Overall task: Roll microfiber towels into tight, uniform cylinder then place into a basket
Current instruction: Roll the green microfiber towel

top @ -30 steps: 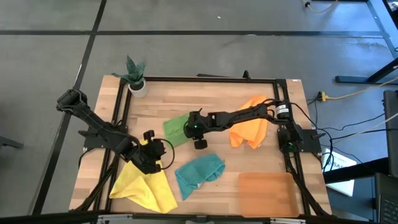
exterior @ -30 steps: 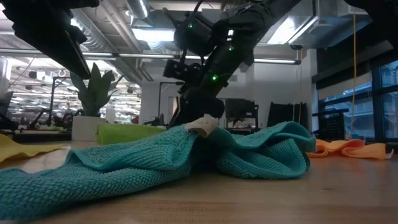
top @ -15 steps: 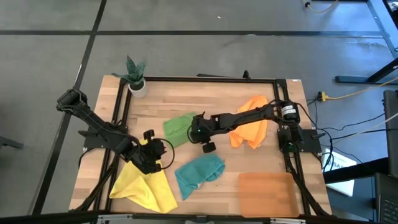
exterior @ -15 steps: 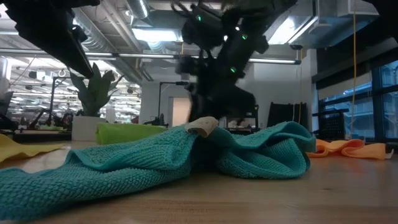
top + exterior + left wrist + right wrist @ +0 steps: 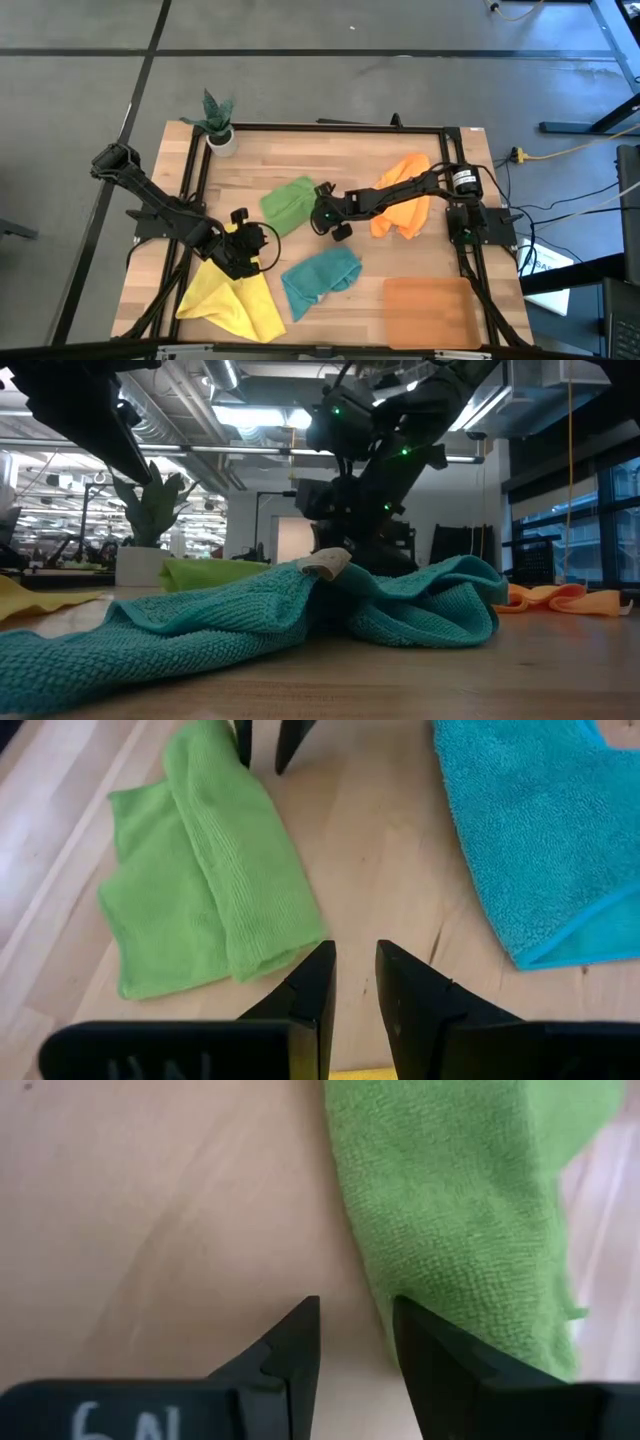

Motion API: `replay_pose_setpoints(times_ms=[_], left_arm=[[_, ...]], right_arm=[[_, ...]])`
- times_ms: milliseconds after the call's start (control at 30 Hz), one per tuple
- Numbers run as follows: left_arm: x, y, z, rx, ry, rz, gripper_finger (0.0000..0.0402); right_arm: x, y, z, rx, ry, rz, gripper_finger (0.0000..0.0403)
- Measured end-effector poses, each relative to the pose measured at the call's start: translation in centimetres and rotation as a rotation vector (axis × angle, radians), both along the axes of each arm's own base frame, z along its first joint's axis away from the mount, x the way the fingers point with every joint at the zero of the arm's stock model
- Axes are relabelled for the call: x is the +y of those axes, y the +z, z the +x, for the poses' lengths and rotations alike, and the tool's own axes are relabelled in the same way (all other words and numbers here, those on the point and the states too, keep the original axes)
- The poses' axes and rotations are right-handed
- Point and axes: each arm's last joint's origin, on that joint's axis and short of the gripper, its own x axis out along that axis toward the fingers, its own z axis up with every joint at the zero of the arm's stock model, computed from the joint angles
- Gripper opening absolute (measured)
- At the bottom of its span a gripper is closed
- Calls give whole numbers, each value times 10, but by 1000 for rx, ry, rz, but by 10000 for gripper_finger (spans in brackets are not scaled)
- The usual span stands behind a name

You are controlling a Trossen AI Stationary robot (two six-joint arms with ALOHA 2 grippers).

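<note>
Right claw point(image 5: 322, 217), fingers narrowly parted and empty, hangs beside our soft, limp green towel point(image 5: 285, 203), which we should pinch at its edge.

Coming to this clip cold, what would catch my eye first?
Four bright towels lie loose on the wooden table: green towel mid-table, orange towel to the right, teal towel and yellow towel near the front. The right gripper sits beside the green towel's edge, holding nothing. The basket at front right holds no towel.
</note>
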Motion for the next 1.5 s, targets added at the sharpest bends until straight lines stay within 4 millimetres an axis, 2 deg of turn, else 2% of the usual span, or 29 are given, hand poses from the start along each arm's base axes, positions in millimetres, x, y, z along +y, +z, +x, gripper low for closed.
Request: replay_pose_setpoints(times_ms=[667, 900, 1267, 1500], left_arm=[[1, 0, 0, -9, 8, 15, 66], [1, 0, 0, -9, 8, 16, 66], [1, 0, 0, -9, 8, 16, 66], [1, 0, 0, -9, 8, 16, 66]], right_arm=[[12, 3, 3, -29, 67, -14, 129], [10, 5, 5, -62, 45, -63, 129], [-3, 6, 8, -87, 62, 12, 129], [-8, -12, 11, -65, 90, 24, 129]])
